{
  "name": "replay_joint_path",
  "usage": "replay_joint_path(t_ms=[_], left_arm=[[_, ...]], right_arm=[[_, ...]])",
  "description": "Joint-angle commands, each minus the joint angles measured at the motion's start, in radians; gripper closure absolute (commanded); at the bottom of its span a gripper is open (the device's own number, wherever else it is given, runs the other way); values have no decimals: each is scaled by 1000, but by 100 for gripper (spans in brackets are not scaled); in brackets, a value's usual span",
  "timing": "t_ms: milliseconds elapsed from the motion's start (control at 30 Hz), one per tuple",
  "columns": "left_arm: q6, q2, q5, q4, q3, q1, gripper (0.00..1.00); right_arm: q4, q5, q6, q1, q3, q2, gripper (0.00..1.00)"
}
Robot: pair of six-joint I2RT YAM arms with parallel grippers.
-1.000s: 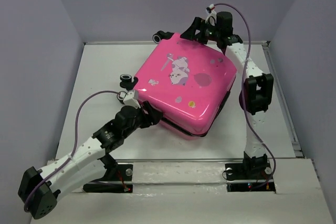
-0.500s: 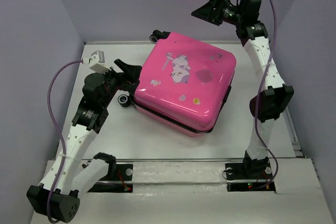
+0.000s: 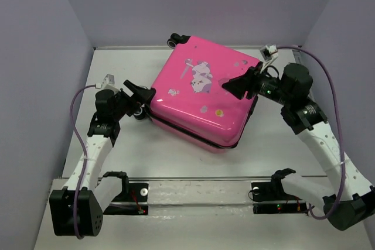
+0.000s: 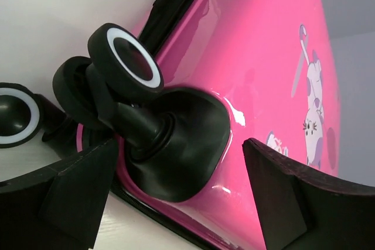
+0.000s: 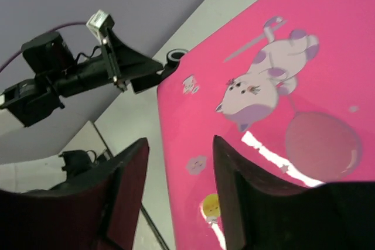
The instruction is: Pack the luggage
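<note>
1. The luggage (image 3: 205, 95) is lying flat on the table (image 3: 117, 144), printed shell up, a little toward 12 o'clock from centre. Its halves are looking closed, with a dark seam showing along the 6 o'clock edge.
2. The left tool (image 3: 143, 99) is sitting released at the case's 9 o'clock corner, fingers spread either side of the wheel (image 4: 126, 57) mount and gripping nothing.
3. The right tool (image 3: 229, 88) is hovering part open over the shell's 3 o'clock edge, also empty.
4. Risk: closing the left tool here is likely catching the swivelling wheel rather than the shell, twisting the case.
5. Risk: pressing on the glossy lid from one side is inviting a slip, sliding the case toward 9 o'clock.
</note>
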State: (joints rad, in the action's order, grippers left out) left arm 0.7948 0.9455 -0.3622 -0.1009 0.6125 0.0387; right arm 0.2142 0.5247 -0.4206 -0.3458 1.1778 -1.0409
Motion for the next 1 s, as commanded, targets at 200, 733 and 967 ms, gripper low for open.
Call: replay_joint_path(t_ms=[200,733,967], left_arm=[[178,131,-29,-256,-45,-5,1],[452,233,75,-773,-154,9,70],[420,162,74,-734,-4,10,94]], right_arm=[[-39,-144,43,-185,-201,53,27],[-84,-180,-18,-289,-349,127,26],[-49,-203,-14,-289,-363,162,16]])
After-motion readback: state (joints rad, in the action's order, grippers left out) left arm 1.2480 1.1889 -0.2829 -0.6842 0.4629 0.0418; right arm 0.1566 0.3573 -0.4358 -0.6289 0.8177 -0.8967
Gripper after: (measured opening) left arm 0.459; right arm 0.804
